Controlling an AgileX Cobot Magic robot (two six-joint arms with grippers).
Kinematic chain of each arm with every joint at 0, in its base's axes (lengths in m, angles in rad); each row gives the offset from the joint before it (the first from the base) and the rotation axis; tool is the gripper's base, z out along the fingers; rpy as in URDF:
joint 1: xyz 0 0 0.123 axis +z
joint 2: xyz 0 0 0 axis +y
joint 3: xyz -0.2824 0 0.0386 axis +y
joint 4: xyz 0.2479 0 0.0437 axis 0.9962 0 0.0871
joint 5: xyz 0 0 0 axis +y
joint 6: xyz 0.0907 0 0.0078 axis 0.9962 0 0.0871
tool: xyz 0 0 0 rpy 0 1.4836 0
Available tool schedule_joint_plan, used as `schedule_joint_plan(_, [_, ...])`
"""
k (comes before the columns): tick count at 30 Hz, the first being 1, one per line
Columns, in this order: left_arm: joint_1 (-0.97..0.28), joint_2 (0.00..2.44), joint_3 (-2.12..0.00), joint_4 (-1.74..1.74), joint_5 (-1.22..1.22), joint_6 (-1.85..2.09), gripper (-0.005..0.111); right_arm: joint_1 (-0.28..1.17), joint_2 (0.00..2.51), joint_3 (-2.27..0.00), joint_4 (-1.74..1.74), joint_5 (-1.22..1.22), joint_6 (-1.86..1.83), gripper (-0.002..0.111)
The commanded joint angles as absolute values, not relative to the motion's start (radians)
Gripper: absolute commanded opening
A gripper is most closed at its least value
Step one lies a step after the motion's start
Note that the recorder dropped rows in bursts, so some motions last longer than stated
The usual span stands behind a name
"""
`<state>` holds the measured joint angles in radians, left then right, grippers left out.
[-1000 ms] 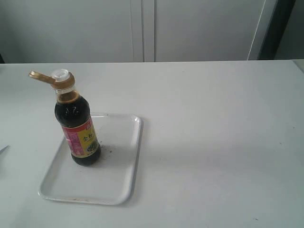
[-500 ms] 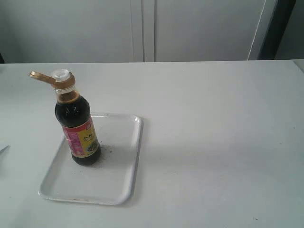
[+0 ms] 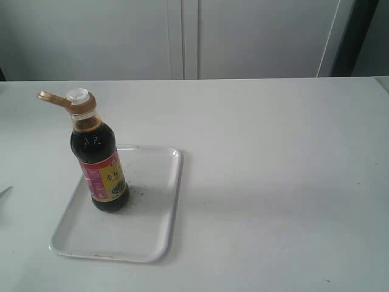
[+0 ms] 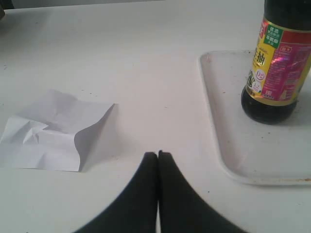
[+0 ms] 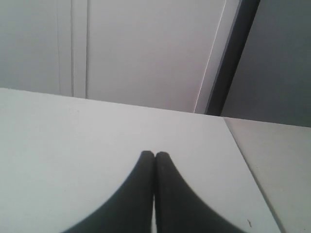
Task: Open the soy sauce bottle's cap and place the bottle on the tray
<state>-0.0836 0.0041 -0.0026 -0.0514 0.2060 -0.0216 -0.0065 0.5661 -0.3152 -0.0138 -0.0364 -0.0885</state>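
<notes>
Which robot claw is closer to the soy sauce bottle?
The left one. The left gripper is shut, just off the tray where the bottle stands. The right gripper sees only bare table and wall, so it is farther away.

left gripper (image 4: 157, 154): black, smooth, curved, tapering to tips | right gripper (image 5: 154, 154): black, same shape

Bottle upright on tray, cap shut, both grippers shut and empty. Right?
No: the cap is flipped open, as the exterior view shows. The soy sauce bottle stands upright on the tray; left gripper and right gripper are shut, empty.
</notes>
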Motion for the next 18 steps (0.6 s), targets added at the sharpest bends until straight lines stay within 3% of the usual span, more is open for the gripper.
schedule_joint_plan(1, [-0.082,0.000,0.000,-0.062,0.209,-0.026,0.000,-0.010,0.490,-0.283,-0.080,-0.047,0.039,0.000])
schedule_joint_plan(18, [-0.082,0.000,0.000,-0.062,0.209,-0.024,0.000,-0.010,0.160,-0.088,-0.080,0.076,0.050,0.000])
